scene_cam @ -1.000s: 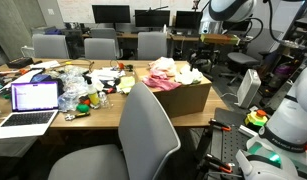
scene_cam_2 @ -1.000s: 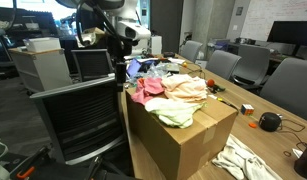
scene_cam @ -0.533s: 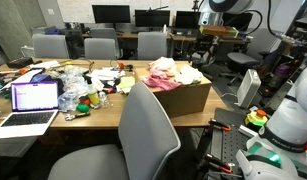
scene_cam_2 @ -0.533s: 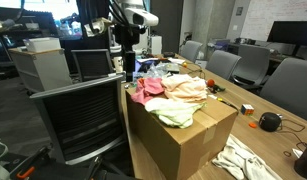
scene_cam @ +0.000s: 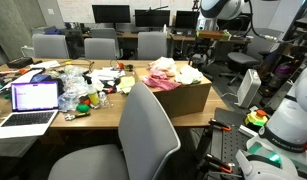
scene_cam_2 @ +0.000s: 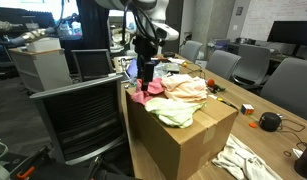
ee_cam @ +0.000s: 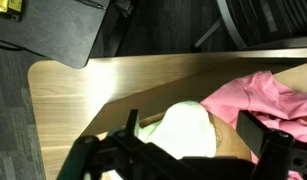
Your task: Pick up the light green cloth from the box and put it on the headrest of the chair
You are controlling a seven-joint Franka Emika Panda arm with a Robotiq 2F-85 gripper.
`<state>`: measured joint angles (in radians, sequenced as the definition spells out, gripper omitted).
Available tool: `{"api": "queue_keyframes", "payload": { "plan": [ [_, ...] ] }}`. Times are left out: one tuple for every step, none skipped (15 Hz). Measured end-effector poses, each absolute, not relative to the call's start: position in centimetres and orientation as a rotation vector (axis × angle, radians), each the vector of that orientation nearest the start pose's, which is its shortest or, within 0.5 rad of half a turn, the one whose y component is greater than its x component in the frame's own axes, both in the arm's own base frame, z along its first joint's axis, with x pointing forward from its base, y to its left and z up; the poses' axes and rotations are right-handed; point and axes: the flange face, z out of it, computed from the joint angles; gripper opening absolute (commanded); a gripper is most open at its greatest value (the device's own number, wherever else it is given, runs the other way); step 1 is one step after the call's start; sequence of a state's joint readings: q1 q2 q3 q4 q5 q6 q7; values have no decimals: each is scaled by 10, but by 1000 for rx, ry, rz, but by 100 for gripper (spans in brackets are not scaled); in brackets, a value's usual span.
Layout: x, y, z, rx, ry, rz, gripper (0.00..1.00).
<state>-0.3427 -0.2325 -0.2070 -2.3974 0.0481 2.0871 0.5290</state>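
Office desks, monitors and swivel chairs fill the room, and in an exterior view we see a long wooden table strewn with clutter, an open laptop near one end and a cardboard box at the other, heaped with clothes. A grey chair stands in front, and the robot arm reaches in from above the box; at this size we cannot make out the pincer. In an exterior view from the box's side, the gripper hangs low over a pink cloth at the rear of the heap, while the light green cloth lies at the front corner of the box, draped to its rim. A black mesh chair stands just beside the box. In the wrist view the gripper is spread wide and holds nothing; a pale cloth lies between its dark fingers, with pink fabric to one side. That pale cloth is the green one.
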Motion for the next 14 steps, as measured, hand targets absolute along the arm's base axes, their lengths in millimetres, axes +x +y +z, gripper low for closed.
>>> {"api": "queue_keyframes", "payload": {
  "plan": [
    [388, -241, 389, -2593, 1590, 150, 100],
    [389, -247, 381, -2582, 1588, 174, 100],
    [391, -252, 373, -2570, 1587, 198, 100],
    [392, -257, 364, -2557, 1587, 221, 100],
    [393, -261, 357, -2545, 1588, 243, 100],
    [394, -265, 349, -2528, 1594, 263, 100],
    [394, -269, 341, -2511, 1601, 281, 100],
    [394, -273, 335, -2489, 1610, 296, 100],
    [394, -276, 328, -2468, 1620, 311, 100],
    [394, -280, 321, -2446, 1630, 326, 100],
    [393, -282, 315, -2425, 1640, 338, 100],
    [393, -284, 309, -2407, 1652, 353, 100],
    [391, -286, 303, -2390, 1664, 369, 100],
    [390, -288, 297, -2377, 1675, 384, 100]
  ]
}}
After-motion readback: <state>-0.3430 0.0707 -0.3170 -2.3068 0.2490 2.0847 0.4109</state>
